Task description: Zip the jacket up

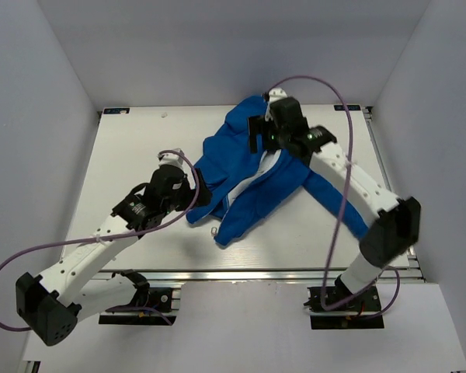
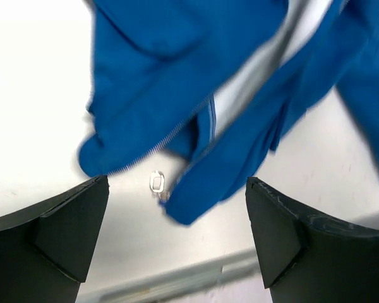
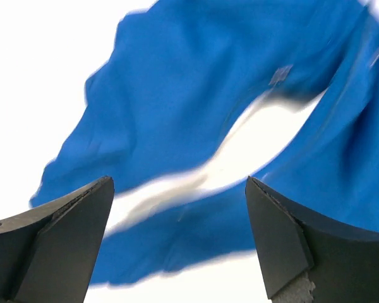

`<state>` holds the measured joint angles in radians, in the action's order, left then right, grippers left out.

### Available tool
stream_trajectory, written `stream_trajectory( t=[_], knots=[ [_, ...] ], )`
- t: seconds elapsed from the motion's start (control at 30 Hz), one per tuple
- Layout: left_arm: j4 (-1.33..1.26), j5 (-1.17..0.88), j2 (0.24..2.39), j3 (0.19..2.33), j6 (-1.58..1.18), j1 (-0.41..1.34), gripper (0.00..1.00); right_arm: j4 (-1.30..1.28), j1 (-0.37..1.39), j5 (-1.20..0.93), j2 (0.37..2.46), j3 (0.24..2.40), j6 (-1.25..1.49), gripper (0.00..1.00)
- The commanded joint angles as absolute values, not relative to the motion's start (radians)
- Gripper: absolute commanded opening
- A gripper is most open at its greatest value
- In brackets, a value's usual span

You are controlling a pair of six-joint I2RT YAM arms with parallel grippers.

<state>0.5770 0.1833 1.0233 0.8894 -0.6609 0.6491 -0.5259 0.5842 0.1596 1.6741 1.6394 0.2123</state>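
Observation:
The royal-blue fleece jacket (image 1: 248, 183) lies crumpled in the middle of the white table, front open, with its pale lining (image 1: 254, 172) showing in a strip. A small silver zipper pull (image 1: 214, 231) sticks out at its near hem. My left gripper (image 1: 200, 194) is open and empty, above the jacket's left edge; in the left wrist view (image 2: 177, 218) the jacket (image 2: 177, 76) and the pull (image 2: 156, 183) lie just ahead of it. My right gripper (image 1: 258, 126) is open and empty above the jacket's far part (image 3: 196, 82), with the lining (image 3: 252, 139) ahead of it (image 3: 177, 224).
The table (image 1: 132, 155) is boxed in by white walls at left, back and right. An aluminium rail (image 1: 256, 273) runs along the near edge and shows close below my left fingers (image 2: 177, 281). A purple cable (image 1: 338, 101) loops over the right arm.

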Motion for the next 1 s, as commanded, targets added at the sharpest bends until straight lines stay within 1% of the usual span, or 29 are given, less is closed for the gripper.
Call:
stream_trajectory(
  t=[0.0, 0.07, 0.17, 0.27, 0.4, 0.47, 0.53, 0.57, 0.67, 0.87, 0.97],
  knots=[
    [0.618, 0.331, 1.035, 0.931, -0.689, 0.637, 0.98, -0.531, 0.667, 0.184, 1.551, 1.424, 0.339, 0.89],
    [0.62, 0.333, 1.08, 0.945, -0.693, 0.63, 0.98, -0.529, 0.747, 0.186, 1.507, 1.296, 0.371, 0.89],
    [0.563, 0.324, 1.133, 0.939, -0.689, 0.62, 0.98, -0.485, 0.802, 0.097, 1.453, 1.147, 0.413, 0.89],
    [0.457, 0.282, 1.193, 0.939, -0.657, 0.58, 0.98, -0.437, 0.818, 0.016, 1.474, 1.103, 0.416, 0.89],
    [0.348, 0.206, 1.359, 0.979, -0.591, 0.549, 0.98, -0.341, 0.822, -0.048, 1.58, 1.077, 0.413, 0.89],
    [0.281, 0.174, 1.402, 0.979, -0.569, 0.548, 0.98, -0.33, 0.816, -0.006, 1.621, 1.083, 0.42, 0.89],
    [0.239, 0.094, 1.459, 0.966, -0.557, 0.548, 0.98, -0.334, 0.801, 0.079, 1.678, 1.089, 0.439, 0.89],
    [0.218, 0.063, 1.477, 0.959, -0.557, 0.549, 0.98, -0.344, 0.79, 0.156, 1.715, 1.086, 0.465, 0.89],
    [0.193, -0.064, 1.531, 0.922, -0.571, 0.549, 0.98, -0.411, 0.704, 0.208, 1.775, 1.097, 0.495, 0.88],
    [0.101, -0.26, 1.534, 0.79, -0.581, 0.577, 0.98, -0.449, 0.595, 0.34, 1.761, 1.043, 0.48, 0.89],
    [0.146, -0.255, 1.531, 0.779, -0.552, 0.672, 0.98, -0.448, 0.525, 0.376, 1.749, 1.023, 0.48, 0.89]
  ],
)
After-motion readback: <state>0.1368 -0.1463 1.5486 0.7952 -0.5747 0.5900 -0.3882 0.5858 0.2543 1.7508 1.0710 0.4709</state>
